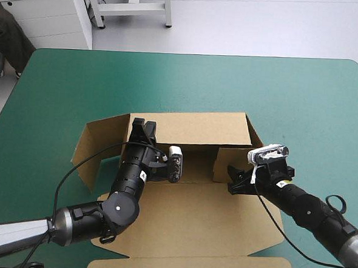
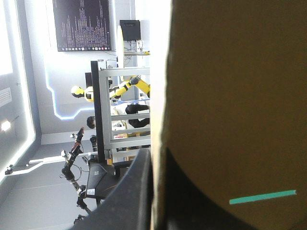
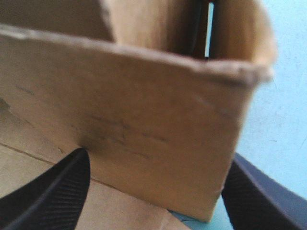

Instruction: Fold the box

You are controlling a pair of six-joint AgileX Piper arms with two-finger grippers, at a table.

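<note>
The brown box (image 1: 204,214) lies mid-table with its base flat. Its back wall (image 1: 191,125) is raised, a side flap (image 1: 96,147) stands at an angle on the left, and a short flap (image 1: 232,164) stands on the right. My left gripper (image 1: 144,129) is at the back wall's left end. In the left wrist view that gripper (image 2: 156,158) is shut on the board's edge (image 2: 230,96). My right gripper (image 1: 234,178) is at the short right flap. In its own view it (image 3: 157,160) is open, with the flap (image 3: 144,110) standing upright just ahead between the fingers.
The box's lid panel (image 1: 189,265) lies flat toward the table's near edge. Bare teal-green cover (image 1: 200,80) stretches beyond the box to the far edge and on both sides.
</note>
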